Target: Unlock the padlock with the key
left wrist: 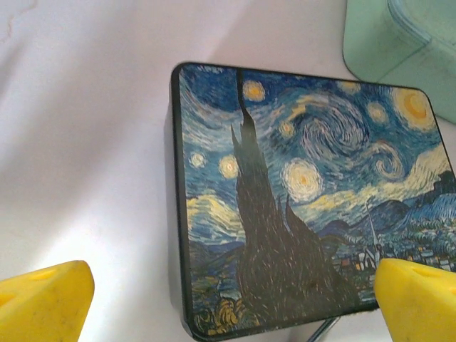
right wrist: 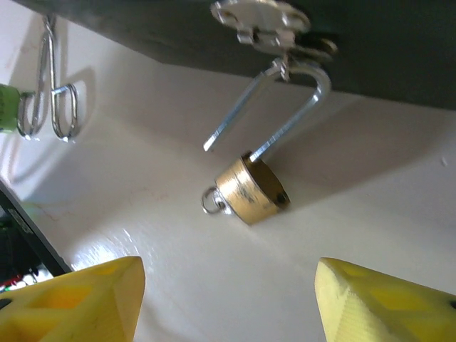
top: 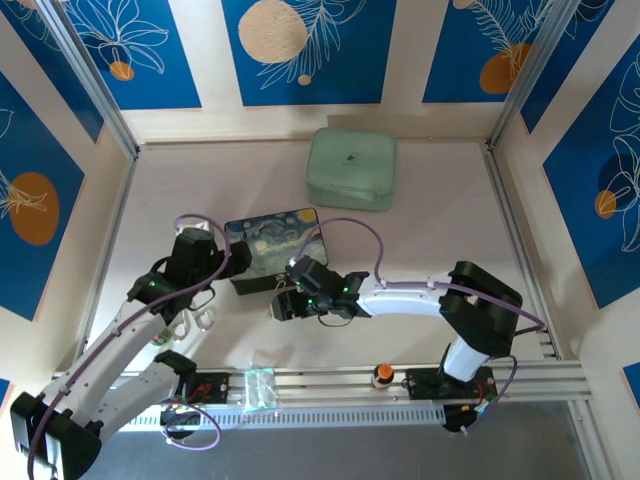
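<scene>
The padlock, a small brass body, hangs by its silver shackle from the hasp on the dark side of the starry-night box. One shackle leg stands free of the body. The key shows as a small silver ring sticking out of the padlock's underside. My right gripper is open a little short of the padlock, with nothing between its yellow fingers. My left gripper is open over the near edge of the box lid, holding nothing.
A mint-green case lies behind the box. Silver wire loops rest on the table left of the padlock. An orange-and-black knob and a clear packet sit on the front rail.
</scene>
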`<state>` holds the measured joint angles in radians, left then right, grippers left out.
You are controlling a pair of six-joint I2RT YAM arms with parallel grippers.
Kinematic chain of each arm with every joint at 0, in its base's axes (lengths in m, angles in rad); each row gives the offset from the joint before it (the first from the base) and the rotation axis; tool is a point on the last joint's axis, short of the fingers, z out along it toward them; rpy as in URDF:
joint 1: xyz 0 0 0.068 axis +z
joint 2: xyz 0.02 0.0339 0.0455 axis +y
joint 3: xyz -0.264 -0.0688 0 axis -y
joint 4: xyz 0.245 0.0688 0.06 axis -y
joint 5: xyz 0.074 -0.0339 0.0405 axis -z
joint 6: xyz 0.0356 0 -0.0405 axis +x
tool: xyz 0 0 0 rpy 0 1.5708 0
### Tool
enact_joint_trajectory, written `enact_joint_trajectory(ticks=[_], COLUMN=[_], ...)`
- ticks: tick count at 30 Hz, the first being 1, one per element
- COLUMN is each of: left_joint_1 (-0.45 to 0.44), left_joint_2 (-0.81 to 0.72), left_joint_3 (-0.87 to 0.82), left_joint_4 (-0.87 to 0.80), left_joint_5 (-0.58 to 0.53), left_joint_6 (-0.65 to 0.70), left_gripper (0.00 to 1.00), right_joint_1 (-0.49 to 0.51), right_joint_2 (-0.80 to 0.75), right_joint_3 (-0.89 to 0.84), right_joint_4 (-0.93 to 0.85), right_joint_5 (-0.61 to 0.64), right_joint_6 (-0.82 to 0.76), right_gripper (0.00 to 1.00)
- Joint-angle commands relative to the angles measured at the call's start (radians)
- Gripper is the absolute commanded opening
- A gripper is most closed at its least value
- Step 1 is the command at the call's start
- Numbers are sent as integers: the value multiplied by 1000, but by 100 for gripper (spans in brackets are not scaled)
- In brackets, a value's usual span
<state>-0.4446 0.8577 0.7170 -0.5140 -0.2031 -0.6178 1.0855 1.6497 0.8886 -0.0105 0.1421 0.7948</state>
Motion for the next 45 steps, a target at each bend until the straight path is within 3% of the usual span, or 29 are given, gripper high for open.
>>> enact_joint_trajectory(ticks=[1,5,15,27,36,45], left_joint_1=[27,32,35,35,37,37], left_joint_2=[4,4,53,93,105,123], left_joint_3=[15,-10,5,2,-4,0], left_joint_4=[-5,20,22,60,69,74], left_joint_5=[-20,-4,-13,1,6,-10], left_joint_6=[46,41,61,59,59,75], left_gripper=[99,99,99,99,99,99], right_joint_1=[-6,-1,-3,36,74,34], right_joint_2=[50,98,170,249,265,190], right_joint_3=[1,23,29,80,103,-64], right_joint_4=[105,84,149,-36,-185,141], right_joint_5=[-26,31,-8,163,236,47], right_joint_6=[12,-19,-37,-13,4,52], right_gripper=[65,62,54,40,43,34])
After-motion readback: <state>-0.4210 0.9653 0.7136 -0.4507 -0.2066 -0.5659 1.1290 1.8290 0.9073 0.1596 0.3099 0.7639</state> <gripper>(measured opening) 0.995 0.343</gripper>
